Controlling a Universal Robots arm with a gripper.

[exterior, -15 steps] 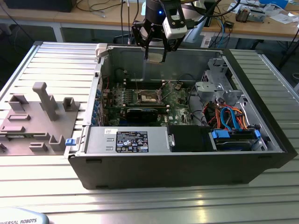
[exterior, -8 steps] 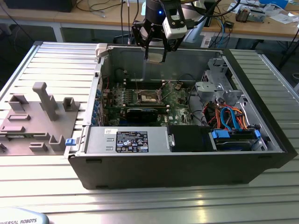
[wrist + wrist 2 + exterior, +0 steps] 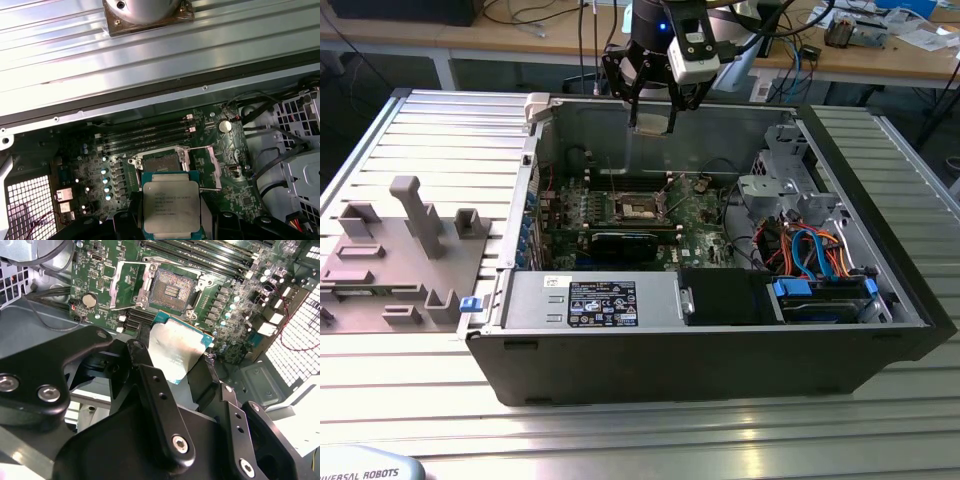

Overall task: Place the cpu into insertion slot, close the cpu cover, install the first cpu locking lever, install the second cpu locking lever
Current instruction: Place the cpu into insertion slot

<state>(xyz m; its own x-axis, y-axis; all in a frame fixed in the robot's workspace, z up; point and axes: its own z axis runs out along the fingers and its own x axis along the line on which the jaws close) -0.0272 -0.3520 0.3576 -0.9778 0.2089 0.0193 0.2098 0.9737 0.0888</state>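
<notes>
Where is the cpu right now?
In both wrist views the cpu sits clamped in the gripper, above the motherboard, just short of the open insertion slot and not yet in it.

A ribbed aluminium table (image 3: 620,430) gleams under bright light, with cluttered wooden desks (image 3: 890,62) and cables (image 3: 535,15) behind.
</notes>
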